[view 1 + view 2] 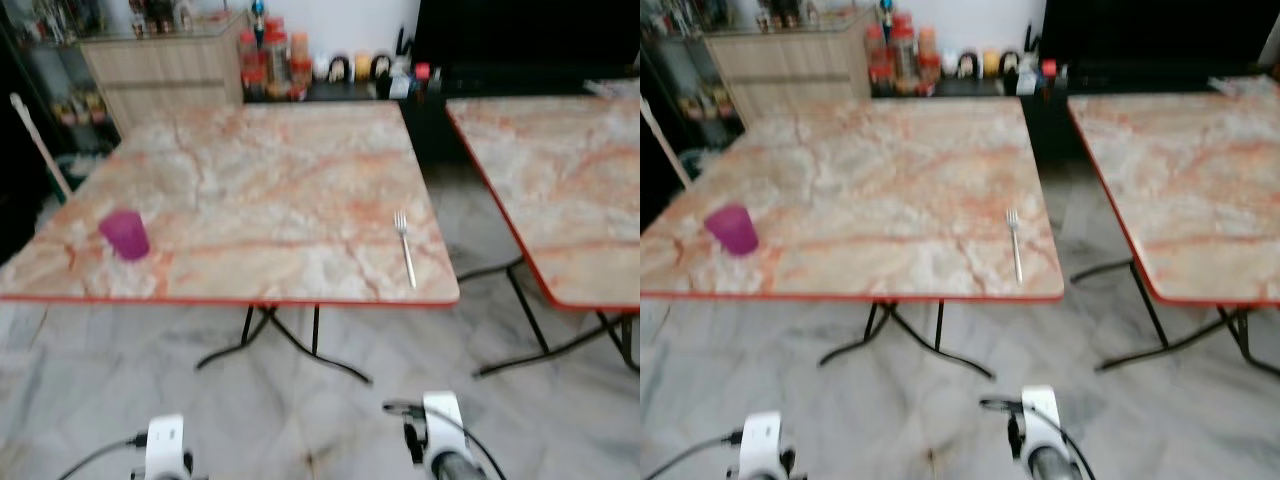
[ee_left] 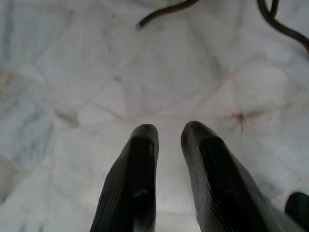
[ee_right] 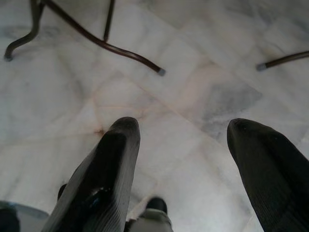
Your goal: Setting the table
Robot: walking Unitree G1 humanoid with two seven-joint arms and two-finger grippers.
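A marble-patterned folding table [image 1: 250, 170] with a red rim stands in front of me. A purple cup [image 1: 124, 234] sits upright near its front left corner. A silver fork [image 1: 405, 245] lies near its front right edge, tines pointing away from me. Both arms hang low in front of the table, over the floor. My left gripper [image 2: 169, 130] points down at the marble floor with its fingers nearly together and nothing between them. My right gripper [image 3: 183, 125] also points at the floor, its fingers wide apart and holding nothing.
A second, similar table [image 1: 570, 170] stands to the right, across a narrow gap. A wooden cabinet [image 1: 160, 65] and a row of bottles and jars [image 1: 272, 55] line the back wall. A long handle [image 1: 38, 140] leans at the left. Black table legs [image 1: 290, 345] splay across the floor.
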